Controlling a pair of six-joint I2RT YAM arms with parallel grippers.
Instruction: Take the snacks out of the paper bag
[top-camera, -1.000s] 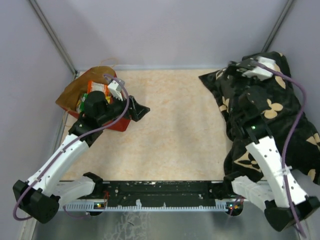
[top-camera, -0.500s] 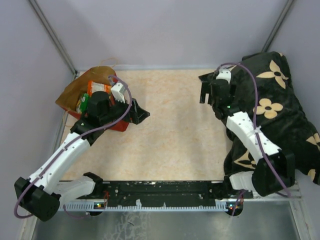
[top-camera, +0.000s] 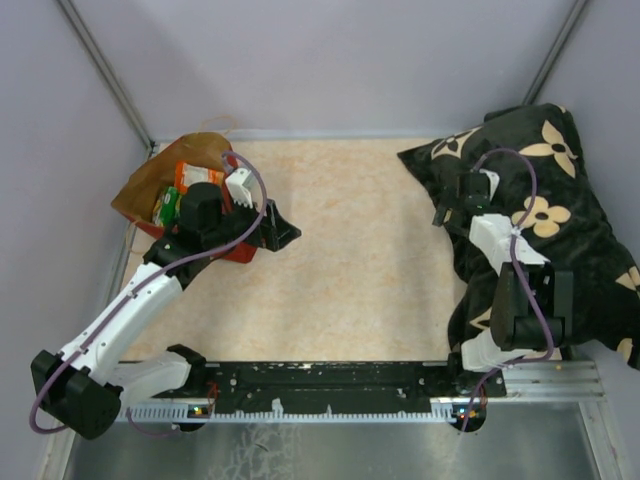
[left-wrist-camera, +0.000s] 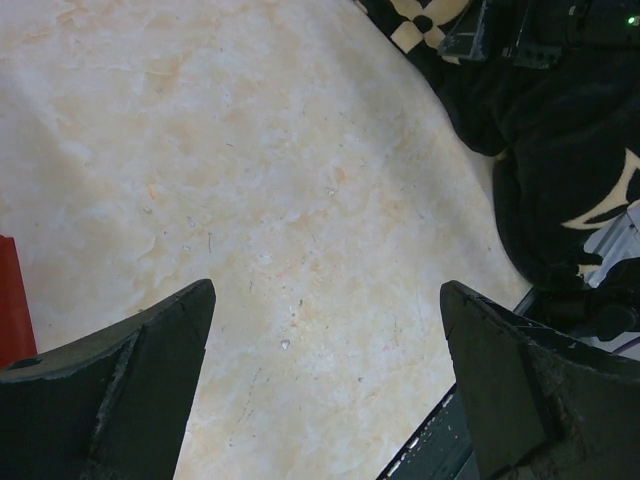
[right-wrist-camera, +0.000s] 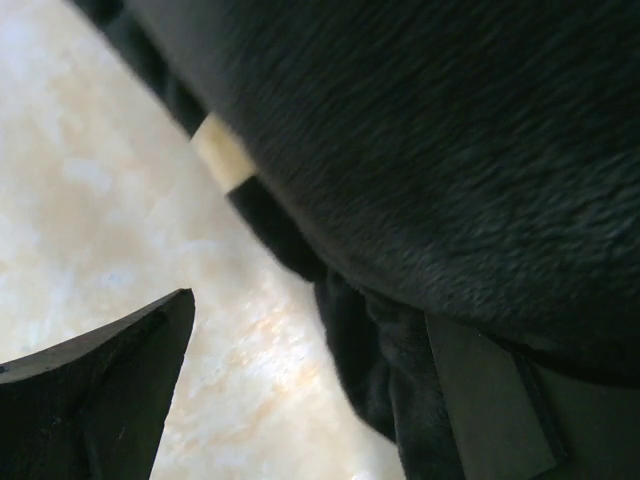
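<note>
My left gripper (left-wrist-camera: 325, 300) is wide, empty, beside the paper bag (top-camera: 150, 185) holding snacks (top-camera: 187, 178); right gripper (right-wrist-camera: 310, 320) is wide at the pillow (top-camera: 560, 200).

A crumpled brown kraft paper bag (top-camera: 148, 182) with a red lower outside lies slumped at the desk's far left corner, its mouth open, with glossy orange and green snack packets (top-camera: 190, 174) showing inside.

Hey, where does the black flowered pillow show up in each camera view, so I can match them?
Top external: pillow along the table's right side.
Left wrist: pillow in the upper right corner.
Right wrist: pillow close up, filling the upper right.
Shared landmark: the beige marbled tabletop, which borders the pillow in all three.
</note>
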